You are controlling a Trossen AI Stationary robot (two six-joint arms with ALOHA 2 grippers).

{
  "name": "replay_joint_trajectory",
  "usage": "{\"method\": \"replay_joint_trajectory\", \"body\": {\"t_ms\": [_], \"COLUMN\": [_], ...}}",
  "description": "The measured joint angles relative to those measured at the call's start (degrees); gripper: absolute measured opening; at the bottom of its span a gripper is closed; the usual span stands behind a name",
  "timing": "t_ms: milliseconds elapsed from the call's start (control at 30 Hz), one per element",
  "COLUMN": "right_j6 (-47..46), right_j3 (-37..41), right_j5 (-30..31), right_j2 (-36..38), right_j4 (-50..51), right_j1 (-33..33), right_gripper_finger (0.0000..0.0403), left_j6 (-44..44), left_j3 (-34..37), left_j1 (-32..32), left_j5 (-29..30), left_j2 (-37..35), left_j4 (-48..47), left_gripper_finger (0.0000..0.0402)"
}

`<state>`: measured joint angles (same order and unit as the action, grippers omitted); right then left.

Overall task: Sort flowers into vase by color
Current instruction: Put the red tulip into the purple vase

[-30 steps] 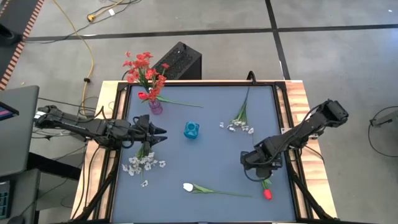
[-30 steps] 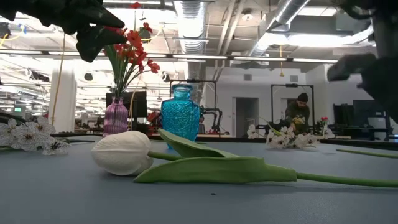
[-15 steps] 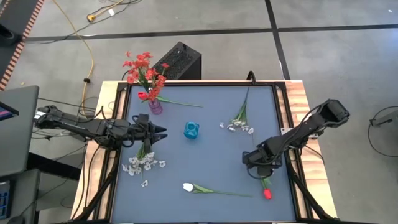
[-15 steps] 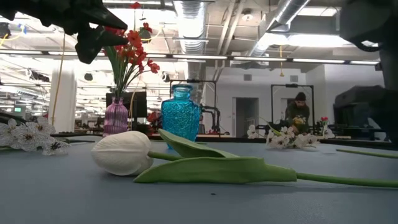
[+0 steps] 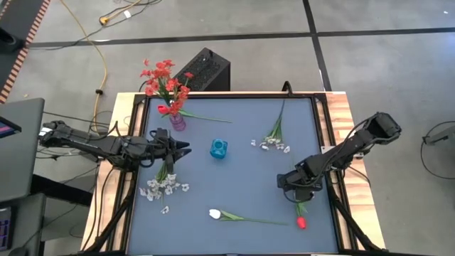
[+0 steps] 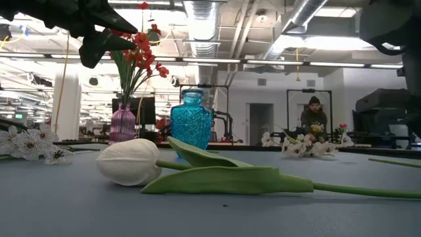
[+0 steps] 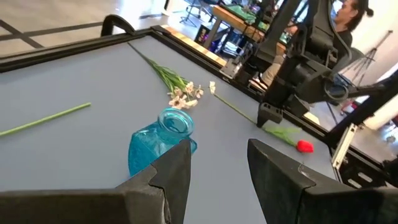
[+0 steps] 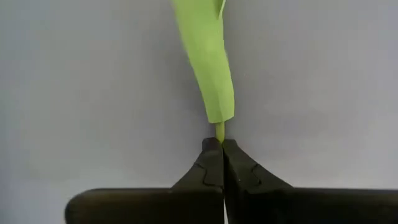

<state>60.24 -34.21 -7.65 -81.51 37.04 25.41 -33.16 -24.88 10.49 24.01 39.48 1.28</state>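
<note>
A red tulip [image 5: 301, 222] lies near the table's front right, its stem running toward the far edge under my right gripper [image 5: 298, 197], which is shut on it. My left gripper [image 5: 186, 149] hangs open above the table left of the blue vase [image 5: 219, 149], with nothing between its fingers. A pink vase [image 5: 177, 123] at the far left holds red sprays [image 5: 162, 77]. A white tulip [image 5: 215, 213] lies on its side near the front edge. White blossom sprays lie at the left [image 5: 163, 187] and at the right [image 5: 274, 141]. My right gripper pinches the red tulip's thin green stem [image 8: 220, 132] between its two fingertips, just behind the base of a leaf [image 8: 208, 68]. The fingers come from above, pointing down. The stem runs straight on from the fingertips. The tulip lies flat on the table.
A bare green stem [image 5: 207, 118] lies beside the pink vase. A black box [image 5: 205, 70] stands behind the table's far edge. The blue mat's middle, between the blue vase and the white tulip, is bare. A person [image 6: 314, 113] stands in the room beyond.
My right gripper has come down a little toward the table's near edge and has shut on the red tulip's stem. The tulip's bud has shifted slightly toward the table's left.
</note>
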Motion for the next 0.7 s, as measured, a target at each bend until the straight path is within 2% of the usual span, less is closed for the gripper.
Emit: {"method": "replay_joint_trajectory", "body": {"t_ms": [167, 367, 500, 700], "right_j6": [-1.93, -1.92, -3.58, -3.73], "right_j3": [-4.68, -13.16, -19.92, -30.67], "right_j5": [-0.01, -0.23, -0.29, -5.85], "right_j2": [-0.54, -0.39, -0.39, -0.31], "right_j4": [5.32, 12.25, 19.41, 26.52], "right_j1": [0.11, -1.49, -4.65, -12.11], "right_gripper_finger": [0.0025, 0.0016, 0.0016, 0.0016], "left_j6": [-0.23, 2.33, 2.5, 5.69], "left_j3": [0.0, 0.0, 0.0, 0.0], "left_j1": [-0.01, -0.01, -0.01, -0.01], "left_j5": [0.94, 2.18, 1.67, -2.79], "left_j2": [0.01, -0.01, -0.01, 0.01], "left_j4": [1.61, 3.47, 3.43, 5.82], "left_gripper_finger": [0.0147, 0.0147, 0.0147, 0.0147]}}
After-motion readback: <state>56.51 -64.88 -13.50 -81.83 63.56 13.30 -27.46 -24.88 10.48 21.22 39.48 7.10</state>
